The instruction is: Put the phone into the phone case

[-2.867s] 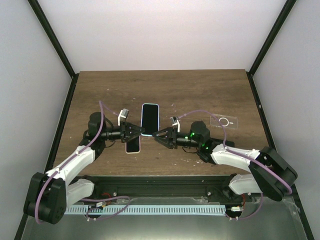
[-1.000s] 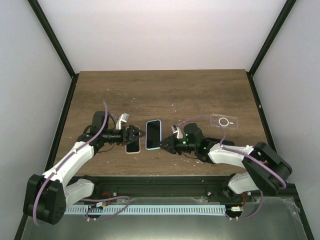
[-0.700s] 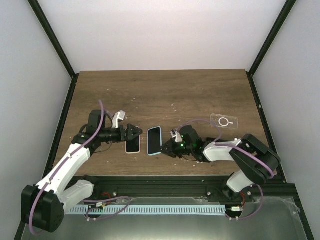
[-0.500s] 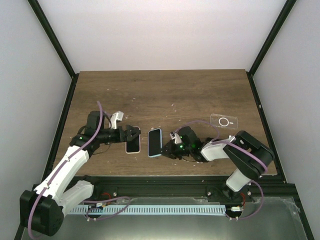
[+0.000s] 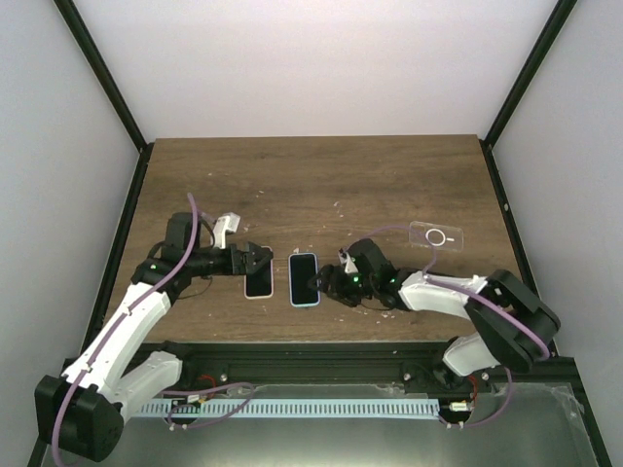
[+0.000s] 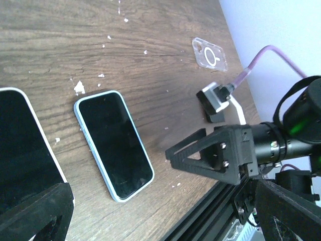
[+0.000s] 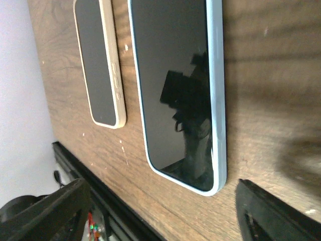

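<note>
On the table [image 5: 389,175]: two phones, one case, two grippers
Blue phone [image 5: 305,279]: flat, screen up, just right of the white phone [image 5: 258,283] (side by side, not touching)
Case [image 5: 435,236]: clear, flat, well apart to the right
Right gripper [image 5: 327,284]: fingers spread, just beside the blue phone's right side, grasping nothing
Left gripper [image 5: 255,258]: fingers wide apart at the white phone's far end, holding nothing

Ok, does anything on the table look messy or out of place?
Only small white flecks scattered on the table, like crumbs. The blue-edged phone, the cream-edged phone and the clear case all lie flat and look intact.
</note>
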### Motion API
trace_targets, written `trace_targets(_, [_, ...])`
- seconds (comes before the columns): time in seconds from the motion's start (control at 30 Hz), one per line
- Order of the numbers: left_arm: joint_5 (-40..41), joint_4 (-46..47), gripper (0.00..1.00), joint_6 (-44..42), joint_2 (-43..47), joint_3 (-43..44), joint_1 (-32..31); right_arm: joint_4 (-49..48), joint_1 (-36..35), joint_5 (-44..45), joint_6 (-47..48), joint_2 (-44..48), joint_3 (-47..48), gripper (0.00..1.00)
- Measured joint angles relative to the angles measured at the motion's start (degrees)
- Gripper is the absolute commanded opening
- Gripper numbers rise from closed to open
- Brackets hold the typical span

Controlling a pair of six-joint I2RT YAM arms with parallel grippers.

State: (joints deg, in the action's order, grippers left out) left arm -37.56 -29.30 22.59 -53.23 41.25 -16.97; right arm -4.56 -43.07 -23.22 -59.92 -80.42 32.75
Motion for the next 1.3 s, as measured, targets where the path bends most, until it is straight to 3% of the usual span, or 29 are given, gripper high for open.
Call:
trace_targets(0.13, [0.24, -0.85, 1.0, -1.18, 0.13, 0.98, 0.0, 8.26, 1.64, 5.49, 2.56, 3.15, 4.07, 1.0])
trace_targets(0.43, [1.75, -1.77, 1.0, -2.27, 1.64, 1.38, 0.0, 26.43, 14.1, 19.63, 10.95, 3.32, 12.39, 1.0])
trace_targets(0.57, [2.05, -1.75, 1.0, -2.29, 2.69, 1.18, 0.0, 31.93, 19.61, 26.18, 17.25, -0.66, 18.03, 0.96])
trace_targets(0.67, [2.12, -1.75, 1.0, -2.29, 3.1, 0.9, 0.0, 34.36, 22.03, 31.41, 23.04, -5.11, 22.14, 0.86])
trace_targets(0.87, [1.88, -1.57, 1.0, -2.27, 3.17, 0.5, 0.0, 36.09, 25.92, 36.76, 34.32, -10.6, 24.94, 0.53])
trace_targets(1.07, [1.66, -1.33, 1.0, -2.27, 3.17, 0.2, 0.0, 35.26, 31.3, 36.0, 40.61, -14.53, 28.3, 0.38])
trace_targets(1.3, [2.19, -1.27, 1.0, -2.27, 3.89, 0.2, 0.0, 33.57, 32.68, 33.55, 43.76, -19.8, 29.49, 0.26])
